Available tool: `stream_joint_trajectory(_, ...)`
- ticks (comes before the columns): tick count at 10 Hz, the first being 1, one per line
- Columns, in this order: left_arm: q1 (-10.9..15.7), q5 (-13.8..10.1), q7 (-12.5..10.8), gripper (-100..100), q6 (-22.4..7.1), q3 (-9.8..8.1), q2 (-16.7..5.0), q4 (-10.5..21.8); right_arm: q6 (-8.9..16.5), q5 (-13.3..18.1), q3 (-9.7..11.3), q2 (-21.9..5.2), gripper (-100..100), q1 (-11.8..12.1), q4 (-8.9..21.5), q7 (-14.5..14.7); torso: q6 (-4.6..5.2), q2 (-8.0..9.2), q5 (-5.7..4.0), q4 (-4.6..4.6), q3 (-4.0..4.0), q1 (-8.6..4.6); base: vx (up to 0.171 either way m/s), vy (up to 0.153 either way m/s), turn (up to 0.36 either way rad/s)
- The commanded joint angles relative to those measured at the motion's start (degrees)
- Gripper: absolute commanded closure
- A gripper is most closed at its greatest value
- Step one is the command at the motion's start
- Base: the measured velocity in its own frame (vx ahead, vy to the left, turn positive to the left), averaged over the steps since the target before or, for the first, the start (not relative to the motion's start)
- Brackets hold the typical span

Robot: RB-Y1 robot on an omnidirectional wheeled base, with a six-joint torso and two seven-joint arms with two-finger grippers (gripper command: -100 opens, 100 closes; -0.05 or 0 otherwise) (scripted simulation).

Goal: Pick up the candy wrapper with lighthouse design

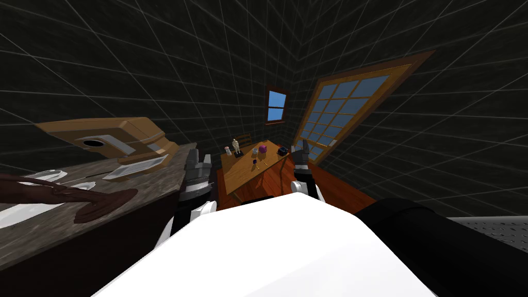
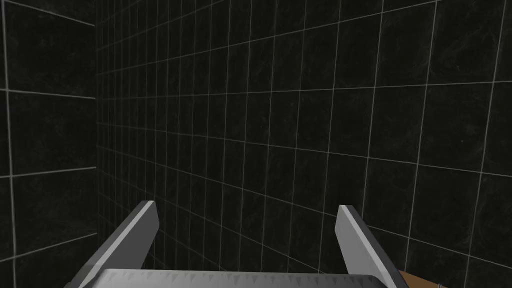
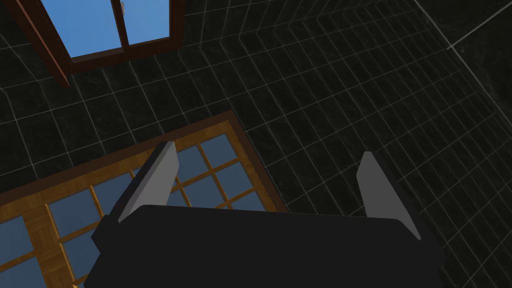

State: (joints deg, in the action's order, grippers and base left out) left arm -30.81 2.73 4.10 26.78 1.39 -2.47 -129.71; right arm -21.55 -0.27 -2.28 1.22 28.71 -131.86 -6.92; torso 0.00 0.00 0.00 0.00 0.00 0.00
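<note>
Both hands gape wide, holding nothing: left gripper [image 1: 200, 156] by the counter [image 1: 149, 181], right gripper [image 1: 300, 148] up near the window [image 1: 335, 111]. Wooden table [image 1: 246, 174] well ahead carries small things; can't tell which is the wrapper.

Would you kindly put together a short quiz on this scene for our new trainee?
1. True or false: the left gripper and the right gripper are both open and empty.
2. Multiple choice: the small pink object stands on A) the orange-brown wooden table; B) a sofa; C) a wall shelf.
3. Fill the gap: in the head view, the dark grey stone counter lies on the robot's ___ side.

Key: 1 true; 2 A; 3 left.
</note>
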Motion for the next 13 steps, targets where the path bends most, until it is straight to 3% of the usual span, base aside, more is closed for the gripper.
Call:
stream_joint_trajectory(1, 0.8, -0.7, 0.7, -100, -1.9, 0.04, -2.1, 1.5, 0.0, 0.0, 0.0, 0.0, 0, 0.0, 0.0, 0.0, 0.00, 0.00, 0.00, 0.00, 0.00, 0.00, 0.004, -0.027, -0.056)
stream_joint_trajectory(4, 2.5, -2.6, 2.3, -100, -6.1, 0.11, -4.3, 4.8, 0.0, 0.0, 0.0, 0.0, 0, 0.0, 0.0, 0.0, 0.01, 0.01, -0.04, 0.00, 0.00, -0.18, -0.001, -0.052, -0.052)
stream_joint_trajectory(5, 2.5, -2.6, 2.3, -100, -6.2, 0.11, -4.3, 4.8, 0.0, 0.0, 0.0, 0.0, 0, 0.0, 0.0, 0.0, 0.01, -0.01, -0.04, 0.00, -0.01, -0.20, 0.009, -0.042, -0.023)
stream_joint_trajectory(9, 5.9, -6.5, 5.6, -100, -14.2, 0.25, -6.5, 11.1, 0.0, 0.0, 0.0, 0.0, 0, 0.0, 0.0, 0.0, 0.01, -0.06, -0.05, -0.02, -0.04, -0.26, 0.009, -0.064, -0.081)
stream_joint_trajectory(12, 6.9, -7.7, 6.6, -100, -17.5, 0.29, -6.9, 12.9, 0.0, 0.0, 0.0, 0.0, 0, 0.0, 0.0, 0.0, 0.01, -0.01, -0.05, 0.00, -0.01, -0.23, 0.002, -0.055, -0.042)
stream_joint_trajectory(13, 7.9, -8.9, 7.6, -100, -19.8, 0.34, -7.2, 14.8, 0.0, 0.0, 0.0, 0.0, 0, 0.0, 0.0, 0.0, -0.01, -0.01, -0.05, 0.00, -0.01, -0.17, 0.008, -0.042, -0.071)
